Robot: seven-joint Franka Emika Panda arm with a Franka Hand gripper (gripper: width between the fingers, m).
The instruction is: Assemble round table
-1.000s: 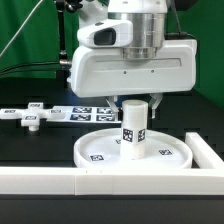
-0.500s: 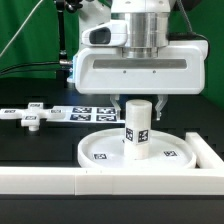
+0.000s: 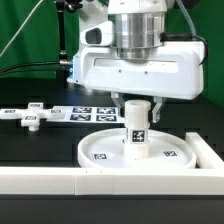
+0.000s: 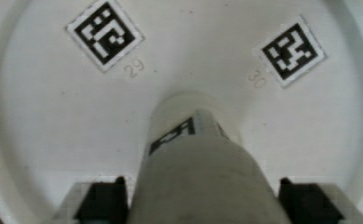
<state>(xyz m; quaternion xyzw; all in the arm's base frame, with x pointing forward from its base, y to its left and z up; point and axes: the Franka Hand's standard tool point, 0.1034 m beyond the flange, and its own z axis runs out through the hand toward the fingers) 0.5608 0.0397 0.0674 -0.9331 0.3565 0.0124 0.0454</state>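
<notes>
The gripper [image 3: 137,108] hung straight down over the middle of the work area, its two fingers [image 3: 121,104] closed narrowly on the upper end of the short cylindrical leg [image 3: 136,132] and holding it. The leg stood upright, a black-white tag facing the exterior camera. Its lower end was at the centre of the large round disc [image 3: 92,152]. Whether it rested on the disc or hung just above could not be told.

The disc lay flat on the black table [image 3: 30,150], rim upward, with a tag showing on its floor on each side of the leg. It sat just behind the long white border rail [image 3: 60,181], which ran along the front and turned back along the exterior view's right.

In the wrist view the leg [image 4: 203,160] ran away from the camera toward the disc [image 4: 196,45], with a dark finger [image 4: 103,200] close on each side of it and the gripper [image 4: 203,203] centred on it. Two square tags lay on the disc floor beyond the leg's end.

The cross-shaped foot piece [image 3: 30,116] lay flat on the table at the exterior view's left, well apart from the disc. The marker board [image 3: 92,113] lay behind the disc, between the foot piece and the arm
</notes>
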